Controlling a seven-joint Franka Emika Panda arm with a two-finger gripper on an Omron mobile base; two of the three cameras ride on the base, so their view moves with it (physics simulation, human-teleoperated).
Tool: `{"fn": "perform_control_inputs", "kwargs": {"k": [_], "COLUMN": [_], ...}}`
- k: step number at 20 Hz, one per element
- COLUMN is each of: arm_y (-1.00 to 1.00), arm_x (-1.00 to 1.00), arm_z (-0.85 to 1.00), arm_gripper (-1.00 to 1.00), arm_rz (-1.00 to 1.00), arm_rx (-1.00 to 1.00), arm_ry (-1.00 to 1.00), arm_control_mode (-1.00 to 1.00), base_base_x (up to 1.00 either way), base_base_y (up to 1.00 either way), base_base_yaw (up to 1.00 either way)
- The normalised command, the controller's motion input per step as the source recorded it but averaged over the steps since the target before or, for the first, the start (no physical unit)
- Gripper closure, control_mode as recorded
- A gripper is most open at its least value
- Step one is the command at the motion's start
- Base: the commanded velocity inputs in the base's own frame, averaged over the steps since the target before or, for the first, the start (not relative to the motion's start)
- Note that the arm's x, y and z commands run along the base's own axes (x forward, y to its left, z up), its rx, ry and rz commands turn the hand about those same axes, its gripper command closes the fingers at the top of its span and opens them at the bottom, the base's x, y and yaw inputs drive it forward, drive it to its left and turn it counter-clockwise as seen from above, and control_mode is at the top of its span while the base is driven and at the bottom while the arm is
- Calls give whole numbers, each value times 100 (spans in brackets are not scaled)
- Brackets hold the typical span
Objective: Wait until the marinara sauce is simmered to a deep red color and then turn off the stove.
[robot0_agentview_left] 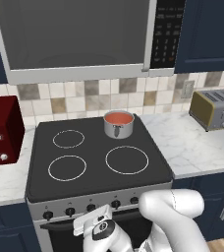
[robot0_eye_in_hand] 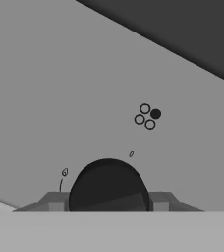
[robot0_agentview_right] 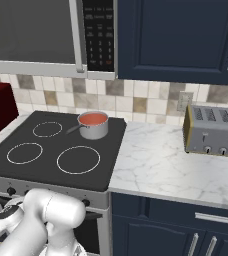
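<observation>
The marinara sauce (robot0_agentview_left: 119, 118) (robot0_agentview_right: 93, 118) is a smooth orange-red disc in a steel saucepan (robot0_agentview_left: 119, 130) on the back right ring of the black stove (robot0_agentview_left: 92, 147). A row of small black knobs (robot0_agentview_left: 115, 204) runs along the silver front panel. My hand (robot0_agentview_left: 93, 224) is pressed up against that panel, low in front of the stove. In the hand view, my gripper (robot0_eye_in_hand: 108, 202) is shut on a round black knob (robot0_eye_in_hand: 108, 184), with a finger (robot0_eye_in_hand: 55, 203) on either side. A burner marker (robot0_eye_in_hand: 147, 116) of small circles, one filled, sits above the knob.
A red microwave (robot0_agentview_left: 1, 130) stands on the counter left of the stove. A steel toaster (robot0_agentview_left: 214, 109) (robot0_agentview_right: 213, 131) sits on the marble counter (robot0_agentview_right: 156, 165) to the right. A large grey microwave (robot0_agentview_left: 74, 37) hangs overhead, with dark blue cabinets (robot0_agentview_right: 176, 37) beside it.
</observation>
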Motion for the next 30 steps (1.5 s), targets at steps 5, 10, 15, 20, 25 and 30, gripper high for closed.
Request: {"fn": "perform_control_inputs", "kwargs": {"k": [5, 10, 15, 20, 25, 30], "arm_y": [0, 0, 0, 0, 0, 0], "arm_x": [0, 0, 0, 0, 0, 0], "arm_z": [0, 0, 0, 0, 0, 0], "arm_gripper": [100, 100, 100, 100, 100, 100], "arm_rz": [0, 0, 0, 0, 0, 0], "arm_rx": [0, 0, 0, 0, 0, 0], "arm_ry": [0, 0, 0, 0, 0, 0], "arm_control_mode": [-100, -100, -100, -100, -100, -100], "base_base_x": [0, 0, 0, 0, 0, 0], "base_base_y": [0, 0, 0, 0, 0, 0], "base_base_yaw": [0, 0, 0, 0, 0, 0]}}
